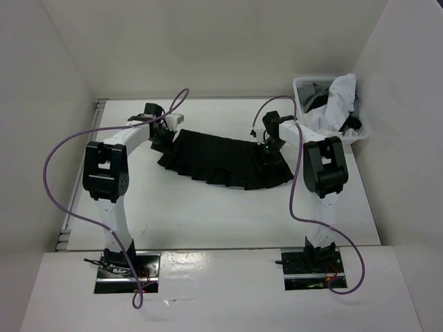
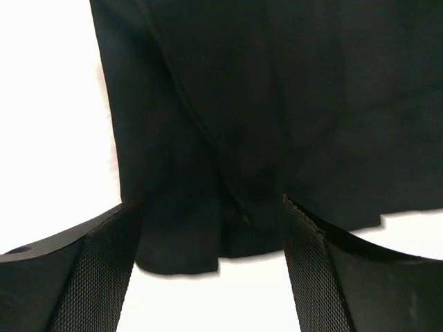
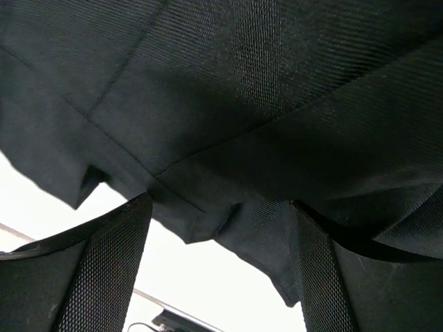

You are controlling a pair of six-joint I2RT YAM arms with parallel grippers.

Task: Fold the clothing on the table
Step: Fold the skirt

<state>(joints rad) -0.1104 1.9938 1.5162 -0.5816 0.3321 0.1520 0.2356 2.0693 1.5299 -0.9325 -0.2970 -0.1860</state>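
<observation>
The top view shows the black pleated skirt (image 1: pixel 221 162) spread on the table (image 1: pixel 208 214), just left of the white basket (image 1: pixel 296 83). The wrist views show the jaws best. The left gripper (image 2: pixel 211 207), at the skirt end far from the basket, and the right gripper (image 3: pixel 220 207), at the nearer end, both gape wide over unpinched cloth.

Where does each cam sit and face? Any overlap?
Top external: above and behind the bases, looking down at the table; left arm and right arm show, skirt between.
Left wrist: on the left arm, looking past the open left end effector at the skirt's edge.
Right wrist: likewise, right end effector open over skirt.
Shared: all three see skirt and table.
</observation>
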